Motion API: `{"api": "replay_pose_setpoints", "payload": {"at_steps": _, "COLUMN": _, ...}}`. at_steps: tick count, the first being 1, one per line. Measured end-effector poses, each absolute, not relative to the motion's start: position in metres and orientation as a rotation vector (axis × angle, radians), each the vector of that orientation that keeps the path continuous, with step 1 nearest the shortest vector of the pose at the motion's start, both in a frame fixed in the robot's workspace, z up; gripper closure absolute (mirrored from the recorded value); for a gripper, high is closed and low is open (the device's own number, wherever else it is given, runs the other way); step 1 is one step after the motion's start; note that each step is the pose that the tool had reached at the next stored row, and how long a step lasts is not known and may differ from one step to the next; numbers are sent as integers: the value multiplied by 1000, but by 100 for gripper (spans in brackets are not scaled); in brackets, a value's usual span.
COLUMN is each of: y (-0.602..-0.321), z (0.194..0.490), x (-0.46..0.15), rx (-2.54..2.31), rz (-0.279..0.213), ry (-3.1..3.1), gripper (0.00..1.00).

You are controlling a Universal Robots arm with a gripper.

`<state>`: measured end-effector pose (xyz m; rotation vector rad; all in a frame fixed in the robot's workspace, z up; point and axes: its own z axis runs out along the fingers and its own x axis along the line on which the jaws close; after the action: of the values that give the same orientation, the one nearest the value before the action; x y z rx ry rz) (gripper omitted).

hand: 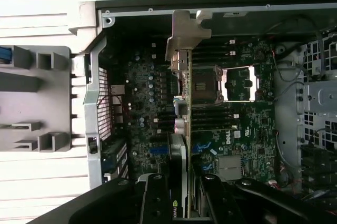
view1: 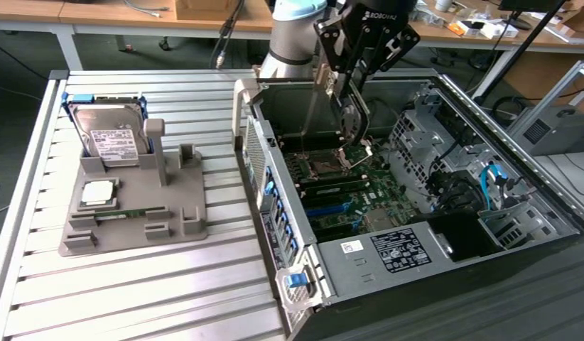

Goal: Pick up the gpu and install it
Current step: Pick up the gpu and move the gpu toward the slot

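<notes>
My gripper [view1: 353, 85] hangs over the open computer case [view1: 273, 213] and is shut on the gpu [view1: 354, 124], a thin dark card that hangs below the fingers. In the wrist view the gpu [hand: 183, 129] shows edge-on between the black fingers [hand: 155, 200], with its metal bracket [hand: 187, 34] at the far end. The card is above the motherboard [hand: 142, 92], close to the CPU socket [hand: 231, 84], and I cannot tell whether it touches a slot.
Beside the case, on the slatted table [view1: 131, 284], a grey fixture [view1: 183, 220] holds a silver hard drive [view1: 112, 135], a processor chip [view1: 98, 192] and a green memory stick [view1: 131, 212]. Drive cages and blue cables [view1: 491, 181] fill the case's far side.
</notes>
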<state>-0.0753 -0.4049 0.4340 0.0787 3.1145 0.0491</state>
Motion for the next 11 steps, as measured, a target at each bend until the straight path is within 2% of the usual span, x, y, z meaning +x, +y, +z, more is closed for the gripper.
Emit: {"api": "replay_pose_setpoints", "payload": {"at_steps": 11, "y": -405, "z": 433, "x": -62, "rx": 79, "rz": 47, "ry": 3114, "gripper": 73}}
